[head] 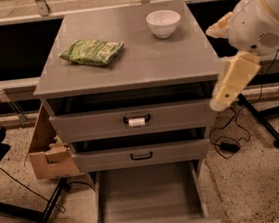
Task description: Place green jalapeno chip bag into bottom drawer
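The green jalapeno chip bag (92, 51) lies flat on the left part of the grey cabinet top (134, 68). The bottom drawer (148, 198) is pulled out and shows a bare grey floor. My gripper (222, 96) hangs off the white arm (262, 16) at the cabinet's right side, higher than the cabinet top. It is well to the right of the bag and holds nothing that I can see.
A white bowl (163, 23) stands at the back right of the cabinet top. The upper drawer, with a white-tagged handle (136, 121), and the middle drawer (141, 156) are slightly ajar. A cardboard box (48, 151) sits on the floor at left. Cables (229, 146) and stand legs lie at right.
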{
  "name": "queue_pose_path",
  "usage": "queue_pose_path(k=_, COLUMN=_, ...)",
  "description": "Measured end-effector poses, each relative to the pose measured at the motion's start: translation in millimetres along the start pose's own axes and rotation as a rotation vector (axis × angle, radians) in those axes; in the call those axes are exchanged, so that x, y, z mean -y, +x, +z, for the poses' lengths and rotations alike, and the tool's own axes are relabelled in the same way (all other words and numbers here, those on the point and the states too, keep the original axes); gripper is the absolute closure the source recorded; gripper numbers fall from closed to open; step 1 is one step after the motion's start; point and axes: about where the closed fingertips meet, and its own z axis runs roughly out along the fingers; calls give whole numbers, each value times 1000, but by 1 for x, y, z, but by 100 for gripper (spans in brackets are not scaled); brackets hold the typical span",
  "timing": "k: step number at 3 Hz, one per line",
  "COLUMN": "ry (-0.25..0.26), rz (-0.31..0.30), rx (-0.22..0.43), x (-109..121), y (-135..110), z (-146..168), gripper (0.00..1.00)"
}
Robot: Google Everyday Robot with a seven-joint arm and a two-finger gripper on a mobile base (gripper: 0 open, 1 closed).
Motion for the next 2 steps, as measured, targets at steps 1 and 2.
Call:
queue_pose_path(k=1, ry=32, rz=-27, rx=245, x=31, y=-60, z=28, gripper=0)
queue_pose_path(k=2, ry=72, rz=-18, rx=437, x=54, y=-125, z=38, gripper=0)
